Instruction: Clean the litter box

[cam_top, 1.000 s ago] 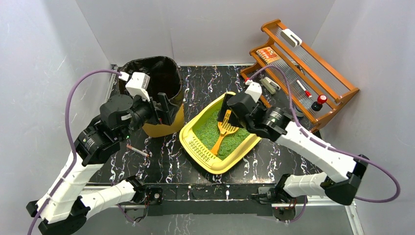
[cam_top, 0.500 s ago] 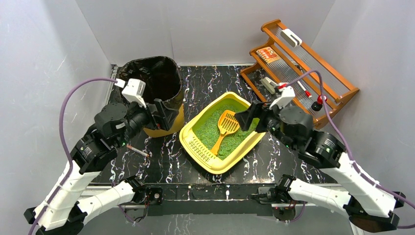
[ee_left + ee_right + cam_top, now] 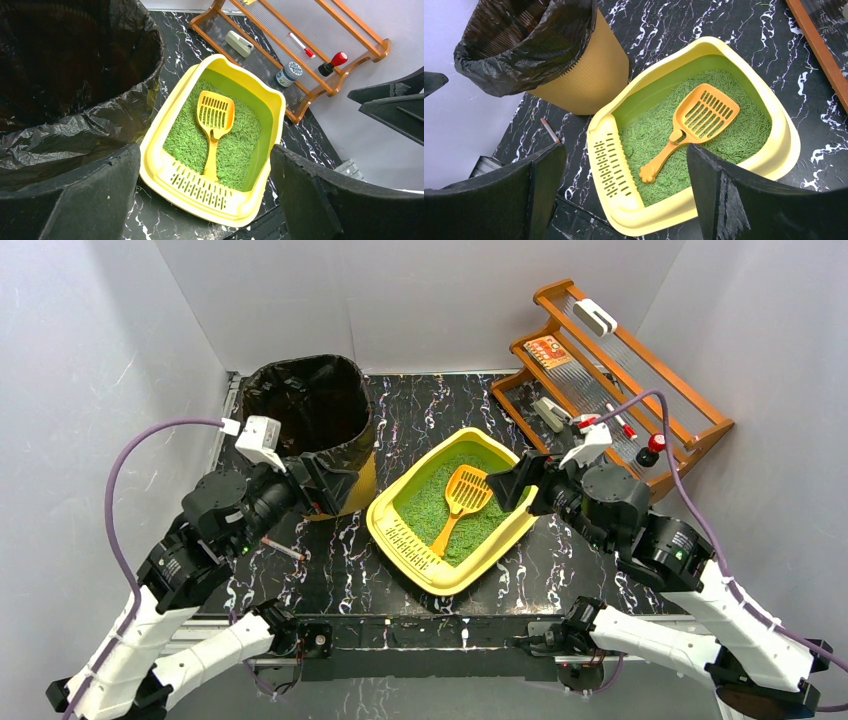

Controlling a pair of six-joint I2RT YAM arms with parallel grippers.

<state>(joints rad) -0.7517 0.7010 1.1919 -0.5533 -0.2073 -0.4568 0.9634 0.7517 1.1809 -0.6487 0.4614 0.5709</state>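
Observation:
The litter box (image 3: 388, 528) is a yellow tray of green litter at the table's middle, its slotted grate (image 3: 408, 538) at the near-left end. An orange scoop (image 3: 462, 494) lies on the litter, free of both grippers. My left gripper (image 3: 326, 480) hangs open to the left of the tray, in front of the bin. My right gripper (image 3: 508, 486) hangs open just off the tray's right rim. The left wrist view shows the tray (image 3: 200, 189) and scoop (image 3: 215, 116) beyond my open left gripper (image 3: 205, 150). The right wrist view shows the tray (image 3: 608, 165) and scoop (image 3: 704, 116) below my open right gripper (image 3: 625, 148).
A yellow bin lined with a black bag (image 3: 310, 405) stands at the back left, close to the tray. A wooden rack (image 3: 620, 370) with small items fills the back right corner. A thin pen-like stick (image 3: 282, 548) lies on the black marble tabletop in front of the bin.
My right gripper has drawn back from over the scoop to the tray's right side, and the scoop stays on the litter. The left arm has barely moved and is still by the bin.

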